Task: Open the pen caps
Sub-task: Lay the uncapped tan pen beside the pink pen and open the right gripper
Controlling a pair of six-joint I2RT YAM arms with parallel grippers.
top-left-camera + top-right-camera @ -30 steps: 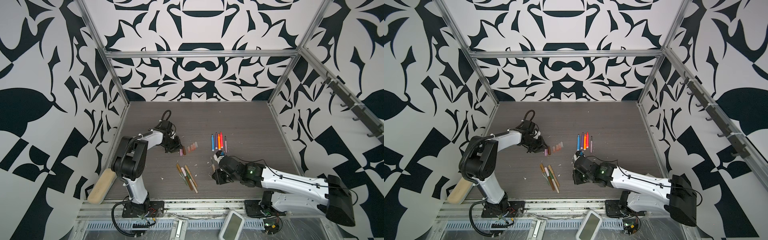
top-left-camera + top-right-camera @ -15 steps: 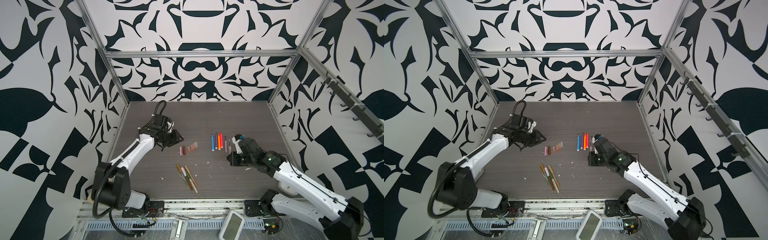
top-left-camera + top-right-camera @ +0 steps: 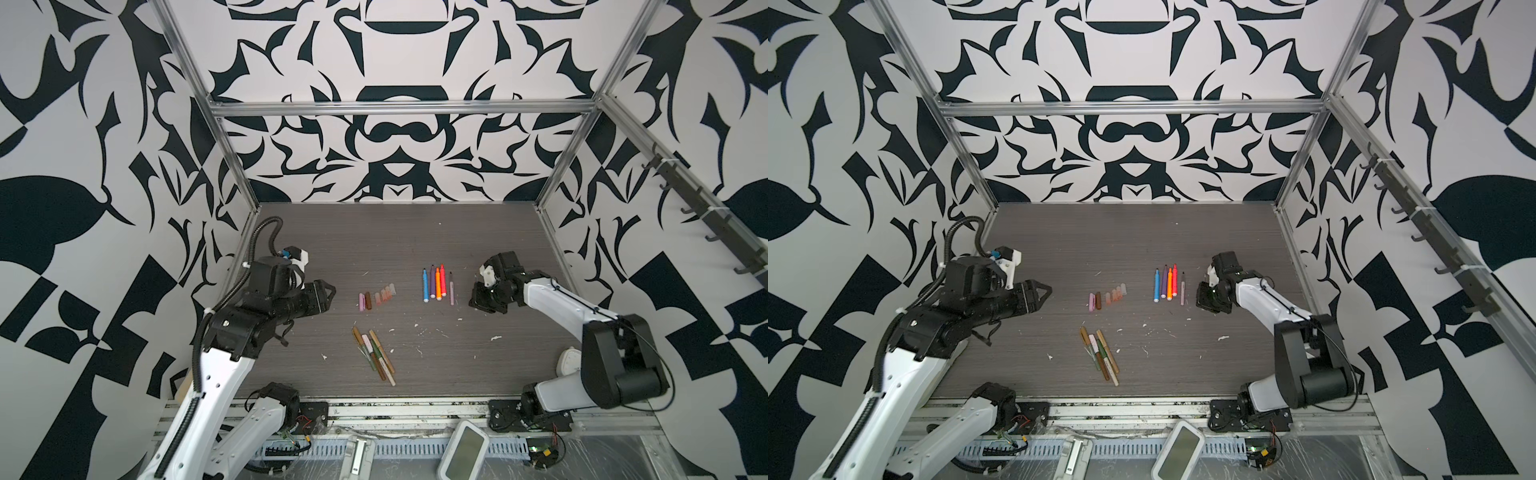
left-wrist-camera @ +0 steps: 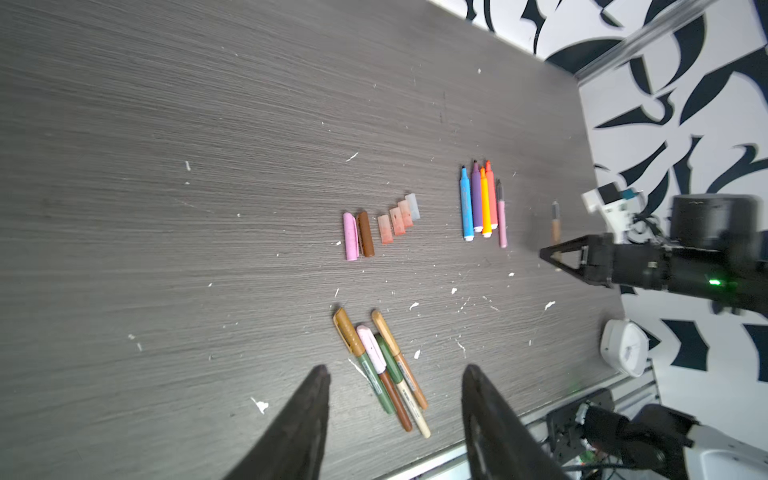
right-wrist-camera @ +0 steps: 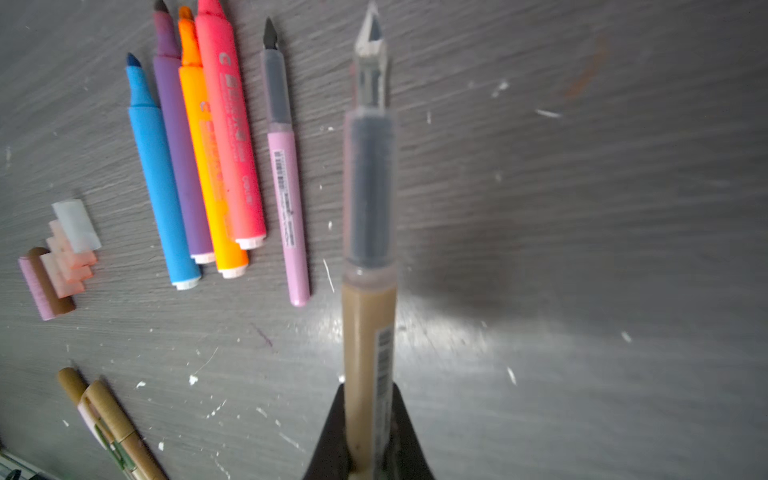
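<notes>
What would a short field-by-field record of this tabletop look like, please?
Left gripper: open, empty, above the table
Right gripper: shut on tan pen, cap off, nib exposed
Loose caps: six in a row; pink, brown, four translucent
Uncapped markers: five side by side, right of the caps in both top views
Capped pens: four bunched nearer the front edge, caps on
White scraps: scattered over the table

Cannot read the label on the tan pen (image 5: pixel 368 332), too blurry. Cannot see its back end inside the right gripper (image 5: pixel 368 390).
</notes>
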